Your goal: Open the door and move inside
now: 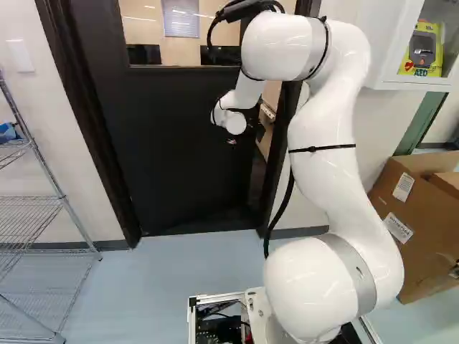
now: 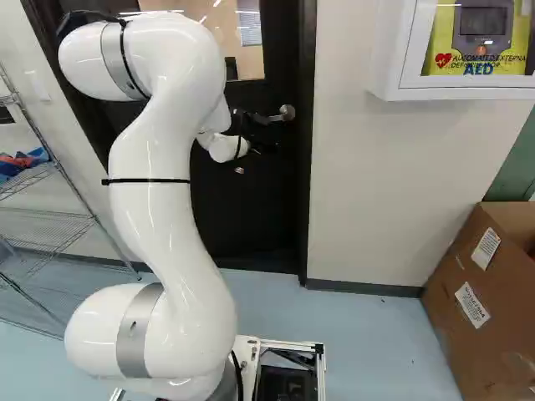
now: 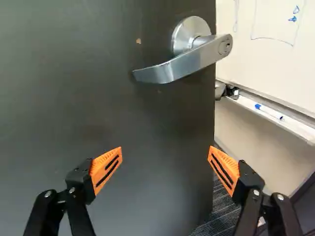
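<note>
Dark door ajar on the far side, metal lever handle near its right edge, long axis roughly level, free end pointing left, black gripper spread wide, just below the lever handle.

One tall dark door carries one rectangular glass window and one silver metal lever handle. Robot: one white jointed arm, one black gripper, two fingers with orange pads. One silver wire rack. One white wall cabinet holds one yellow case. One brown cardboard box bears two white rectangular labels. One blue-capped white marker.
</note>
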Available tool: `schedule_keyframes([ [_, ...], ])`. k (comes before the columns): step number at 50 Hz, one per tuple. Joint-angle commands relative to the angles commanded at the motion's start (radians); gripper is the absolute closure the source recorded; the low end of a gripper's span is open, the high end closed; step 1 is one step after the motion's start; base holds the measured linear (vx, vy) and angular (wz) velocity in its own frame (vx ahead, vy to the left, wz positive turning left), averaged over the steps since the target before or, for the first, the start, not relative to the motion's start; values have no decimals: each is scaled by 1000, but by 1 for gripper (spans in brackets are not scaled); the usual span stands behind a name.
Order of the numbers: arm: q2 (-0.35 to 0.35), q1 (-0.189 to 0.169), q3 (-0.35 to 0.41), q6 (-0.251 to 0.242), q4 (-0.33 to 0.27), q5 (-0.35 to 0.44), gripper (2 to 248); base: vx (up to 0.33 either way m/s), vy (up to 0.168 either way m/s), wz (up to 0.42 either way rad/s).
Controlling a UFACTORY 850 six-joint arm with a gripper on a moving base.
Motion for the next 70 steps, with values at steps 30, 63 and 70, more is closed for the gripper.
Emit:
schedule_keyframes([
  [30, 5, 58, 6, 0, -269, 0, 3, 0, 0, 0],
  [63, -160, 104, -214, 0, -276, 0, 3, 0, 0, 0],
  [70, -199, 111, -268, 0, -276, 0, 3, 0, 0, 0],
])
